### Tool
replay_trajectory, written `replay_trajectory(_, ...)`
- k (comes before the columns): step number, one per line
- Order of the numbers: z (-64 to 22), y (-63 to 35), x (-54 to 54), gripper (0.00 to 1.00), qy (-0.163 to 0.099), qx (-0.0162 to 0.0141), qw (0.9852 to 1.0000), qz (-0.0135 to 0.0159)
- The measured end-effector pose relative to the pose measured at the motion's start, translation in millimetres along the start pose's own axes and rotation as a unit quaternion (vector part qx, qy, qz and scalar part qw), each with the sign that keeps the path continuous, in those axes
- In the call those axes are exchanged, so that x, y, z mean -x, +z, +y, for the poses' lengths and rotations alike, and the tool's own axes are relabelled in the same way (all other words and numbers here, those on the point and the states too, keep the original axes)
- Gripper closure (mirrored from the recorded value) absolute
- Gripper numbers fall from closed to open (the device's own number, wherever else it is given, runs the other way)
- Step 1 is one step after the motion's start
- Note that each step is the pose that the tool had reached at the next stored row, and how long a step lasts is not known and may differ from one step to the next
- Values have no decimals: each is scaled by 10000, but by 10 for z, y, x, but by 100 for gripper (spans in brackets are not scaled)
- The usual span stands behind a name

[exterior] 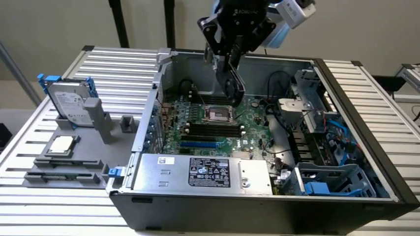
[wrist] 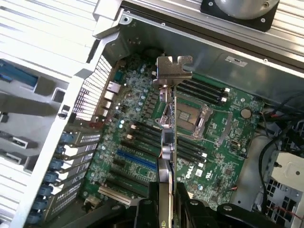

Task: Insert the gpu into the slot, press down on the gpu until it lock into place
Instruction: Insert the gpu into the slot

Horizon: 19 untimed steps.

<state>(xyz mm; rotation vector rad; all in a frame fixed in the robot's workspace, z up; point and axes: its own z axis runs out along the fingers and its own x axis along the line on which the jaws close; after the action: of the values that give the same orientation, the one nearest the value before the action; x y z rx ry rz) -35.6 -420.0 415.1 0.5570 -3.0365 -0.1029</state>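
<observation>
My claw (exterior: 227, 58) grips the gpu (exterior: 234, 84), a thin, flat black card with a glossy face, held on edge above the open metal case (exterior: 262, 214). A stamped silver bracket (wrist: 173, 70) caps its far end. The card hangs over the green motherboard (exterior: 253, 135), well clear of the slot (exterior: 198, 145), a long, narrow bright-blue plastic strip near the black memory slots (exterior: 211, 129).

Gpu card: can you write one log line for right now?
gripper: shut on gpu | gpu: held above motherboard, not in slot | slot: blue, empty
</observation>
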Motion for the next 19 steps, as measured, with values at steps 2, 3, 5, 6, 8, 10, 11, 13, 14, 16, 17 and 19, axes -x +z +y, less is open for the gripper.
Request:
replay_trajectory(2, 0, 0, 0, 74, -179, -7, 9998, 14)
replay_trajectory(3, 0, 0, 0, 74, -269, -11, 9996, 20)
replay_trajectory(5, 0, 0, 0, 74, -456, -18, 9990, 34)
replay_trajectory(6, 0, 0, 0, 74, -545, -22, 9985, 41)
replay_trajectory(8, 0, 0, 0, 74, -727, -29, 9973, 55)
replay_trajectory(10, 0, 0, 0, 74, -906, -36, 9959, 68)
replay_trajectory(11, 0, 0, 0, 74, -994, -40, 9950, 75)
replay_trajectory(13, 0, 0, 0, 74, -1175, -48, 9930, 89)
replay_trajectory(14, 0, 0, 0, 74, -1267, -51, 9919, 96)
replay_trajectory(16, 0, 0, 0, 74, -1444, -58, 9894, 109)
replay_trajectory(17, 0, 0, 0, 74, -1533, -61, 9881, 115)
replay_trajectory(19, 0, 0, 0, 74, -1716, -69, 9851, 129)
